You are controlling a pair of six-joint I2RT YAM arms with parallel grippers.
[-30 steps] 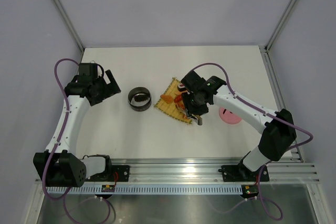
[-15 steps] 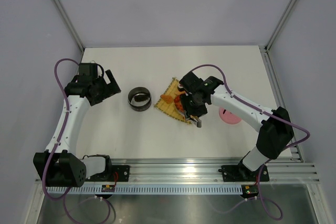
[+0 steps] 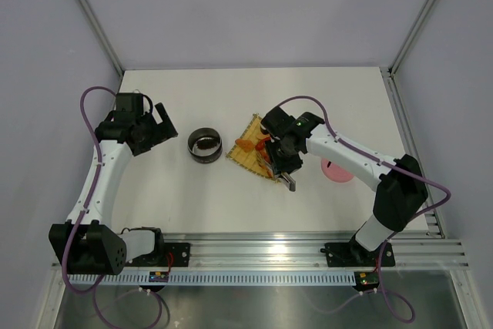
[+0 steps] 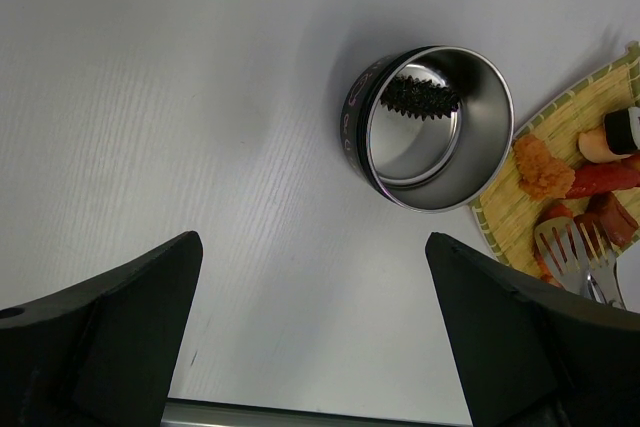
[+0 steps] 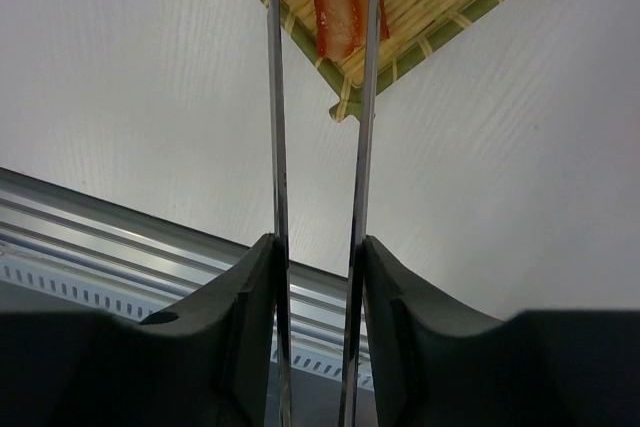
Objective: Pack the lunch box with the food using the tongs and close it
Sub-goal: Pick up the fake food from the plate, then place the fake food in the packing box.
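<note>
The lunch box (image 3: 205, 145) is a round metal tin, standing open left of the bamboo mat (image 3: 248, 158); a dark spiky piece (image 4: 420, 95) lies inside it. On the mat are an orange chunk (image 4: 541, 165), red sausages (image 4: 605, 177) and a sushi roll (image 4: 625, 129). My right gripper (image 5: 318, 247) is shut on the tongs (image 5: 275, 127), whose two thin arms reach over the mat and flank a red-orange sausage piece (image 5: 345, 17). The pink lid (image 3: 337, 169) is partly hidden under the right arm. My left gripper (image 4: 312, 247) hovers open and holds nothing, left of the tin.
The mat's near corner (image 5: 345, 107) points toward the aluminium rail (image 5: 120, 227) at the table's front edge. Grey walls stand on three sides of the white table (image 3: 192, 198).
The right arm has shifted slightly left over the mat, and its fingers have squeezed the tongs narrower. The left arm has not moved.
</note>
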